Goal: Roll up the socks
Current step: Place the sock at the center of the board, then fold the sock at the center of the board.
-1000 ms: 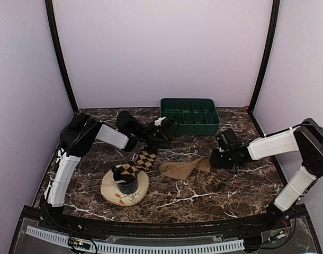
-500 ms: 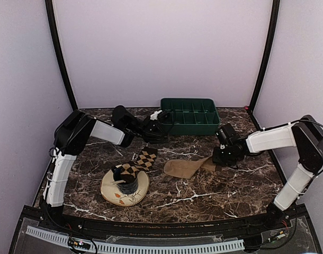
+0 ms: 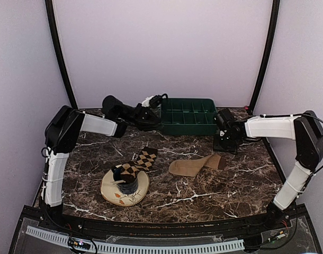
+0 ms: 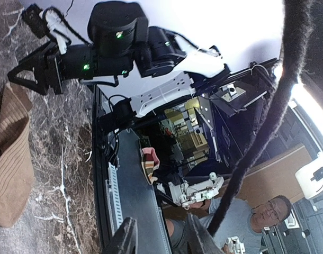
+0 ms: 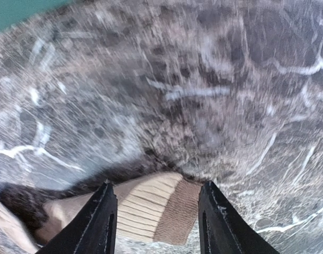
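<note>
The right tool point(image 3: 224, 145), jaws now parted and empty, has lifted off to two o'clock of the tan sock point(image 3: 190, 166) lying flat mid-worktop, while the left tool point(image 3: 157, 99), likewise open-handed, has backed off to one o'clock from the checked sock point(image 3: 140, 161), so no rolling looks started.

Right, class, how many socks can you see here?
2: a diamond-check sock trailing from the dark cup; a tan sock lying right of it. Others may be hidden.
</note>
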Controlling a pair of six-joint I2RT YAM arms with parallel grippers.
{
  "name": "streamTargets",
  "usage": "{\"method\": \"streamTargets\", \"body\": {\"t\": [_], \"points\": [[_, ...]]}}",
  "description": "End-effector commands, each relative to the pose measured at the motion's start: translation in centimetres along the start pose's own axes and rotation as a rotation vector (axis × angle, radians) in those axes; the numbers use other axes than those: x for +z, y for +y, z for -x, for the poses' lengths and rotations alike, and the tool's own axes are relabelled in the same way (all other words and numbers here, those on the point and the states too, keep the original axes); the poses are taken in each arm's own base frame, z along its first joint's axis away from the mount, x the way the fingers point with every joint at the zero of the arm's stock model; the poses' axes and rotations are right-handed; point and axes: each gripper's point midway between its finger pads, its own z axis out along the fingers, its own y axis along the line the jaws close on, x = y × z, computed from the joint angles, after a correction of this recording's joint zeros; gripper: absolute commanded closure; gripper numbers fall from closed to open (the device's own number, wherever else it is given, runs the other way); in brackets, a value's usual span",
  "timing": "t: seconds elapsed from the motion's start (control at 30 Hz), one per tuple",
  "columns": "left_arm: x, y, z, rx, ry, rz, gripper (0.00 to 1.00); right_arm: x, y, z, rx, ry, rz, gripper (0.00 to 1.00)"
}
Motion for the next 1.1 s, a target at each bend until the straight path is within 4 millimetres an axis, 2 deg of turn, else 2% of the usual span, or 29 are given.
{"method": "streamTargets", "body": {"t": [0.0, 0.1, 0.17, 0.2, 0.23, 0.3, 0.47, 0.6, 0.73, 0.83, 0.93, 1.07], "points": [[-3.8, -8.2, 1.9, 0.252, -0.128, 0.031, 0.66, -1.2, -0.1, 1.3, -0.039, -0.020, -0.037, 0.51], [-7.3, -9.5, 3.9, 0.280, -0.316, 0.144, 0.62, -1.6, 0.5, 1.7, -0.058, -0.031, -0.041, 0.50], [-9.1, -9.5, 5.3, 0.312, -0.428, 0.344, 0.49, -1.8, 0.8, 1.6, -0.071, -0.031, -0.043, 0.50], [-9.6, -9.4, 5.3, 0.312, -0.448, 0.431, 0.44, -1.8, 0.8, 1.4, -0.081, -0.030, -0.049, 0.50], [-10.0, -9.4, 5.3, 0.309, -0.459, 0.479, 0.43, -2.5, 1.5, 2.3, -0.086, -0.054, -0.042, 0.50], [-11.3, -8.9, 5.3, 0.290, -0.490, 0.590, 0.44, -3.3, 2.2, 2.3, -0.116, -0.074, -0.054, 0.49], [-14.0, -5.2, 2.9, 0.239, -0.478, 0.882, 0.46, -5.8, 5.1, 1.1, -0.186, -0.099, -0.025, 0.48], [-16.3, -2.5, 0.8, 0.224, -0.474, 1.094, 0.47, -7.1, 9.6, -1.3, -0.246, -0.080, 0.092, 0.48], [-18.3, -1.8, -0.7, 0.217, -0.515, 1.224, 0.47, -7.4, 14.1, -3.5, -0.314, -0.047, 0.166, 0.52], [-18.7, -1.9, -1.3, 0.221, -0.530, 1.252, 0.48, -6.9, 17.0, -5.0, -0.351, -0.015, 0.208, 0.57], [-18.9, -2.2, -1.8, 0.221, -0.538, 1.267, 0.49, -6.2, 19.3, -6.3, -0.367, 0.022, 0.250, 0.62], [-18.8, -2.8, -2.3, 0.233, -0.548, 1.274, 0.50, -5.3, 21.1, -8.2, -0.376, 0.077, 0.294, 0.64]]}}
